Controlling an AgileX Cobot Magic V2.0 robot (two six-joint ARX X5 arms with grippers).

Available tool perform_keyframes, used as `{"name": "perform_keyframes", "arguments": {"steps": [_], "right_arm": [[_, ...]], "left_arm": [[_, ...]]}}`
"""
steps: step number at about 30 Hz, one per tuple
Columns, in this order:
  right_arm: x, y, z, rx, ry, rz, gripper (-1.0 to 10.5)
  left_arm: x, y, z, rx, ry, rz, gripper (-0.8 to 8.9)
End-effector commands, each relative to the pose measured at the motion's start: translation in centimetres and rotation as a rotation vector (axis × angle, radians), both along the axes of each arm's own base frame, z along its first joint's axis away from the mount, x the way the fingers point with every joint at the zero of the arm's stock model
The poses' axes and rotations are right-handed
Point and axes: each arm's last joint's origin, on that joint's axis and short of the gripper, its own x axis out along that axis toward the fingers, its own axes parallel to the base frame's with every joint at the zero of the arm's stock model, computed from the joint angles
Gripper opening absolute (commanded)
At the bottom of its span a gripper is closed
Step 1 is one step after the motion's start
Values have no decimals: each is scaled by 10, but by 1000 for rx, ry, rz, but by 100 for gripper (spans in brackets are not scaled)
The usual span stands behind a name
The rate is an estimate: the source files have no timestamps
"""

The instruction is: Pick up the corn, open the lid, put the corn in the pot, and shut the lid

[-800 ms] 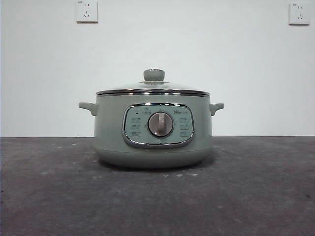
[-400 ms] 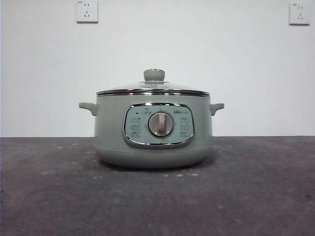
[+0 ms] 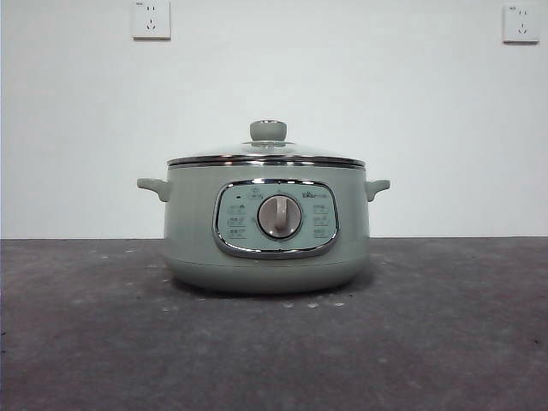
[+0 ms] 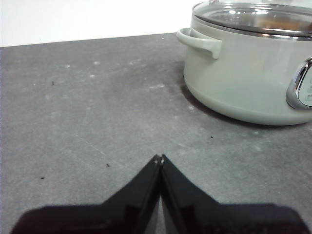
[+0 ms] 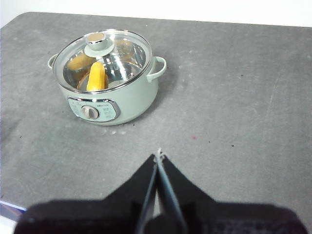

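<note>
The sage-green pot (image 3: 267,224) stands on the dark table with its dial facing the front view. The glass lid (image 3: 267,152) with its green knob sits closed on it. In the right wrist view the corn (image 5: 97,76) lies inside the pot (image 5: 105,83) under the lid (image 5: 100,52). My left gripper (image 4: 160,158) is shut and empty, low over the table beside the pot (image 4: 248,73). My right gripper (image 5: 159,155) is shut and empty, high above the table and well away from the pot.
Two wall sockets (image 3: 151,19) sit on the white wall behind. The grey table (image 3: 445,342) stretches around the pot. The table's near edge shows in the right wrist view (image 5: 9,207).
</note>
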Motion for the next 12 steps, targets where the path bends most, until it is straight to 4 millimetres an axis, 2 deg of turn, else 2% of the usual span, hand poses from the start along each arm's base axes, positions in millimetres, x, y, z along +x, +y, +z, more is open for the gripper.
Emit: {"name": "perform_keyframes", "arguments": {"steps": [1, 5, 7, 12], "right_arm": [[0, -1, -3, -52, 9, -29, 2], [1, -1, -4, -94, -71, -143, 1], [2, 2, -8, -95, -137, -142, 2], [17, 11, -39, -70, -361, -118, 2]], "left_arm": [[0, 0, -4, -9, 17, 5, -3], [1, 0, -4, -10, 26, 5, -3], [1, 0, -4, -10, 27, 5, -3], [1, 0, -5, -10, 33, 5, -3]]}}
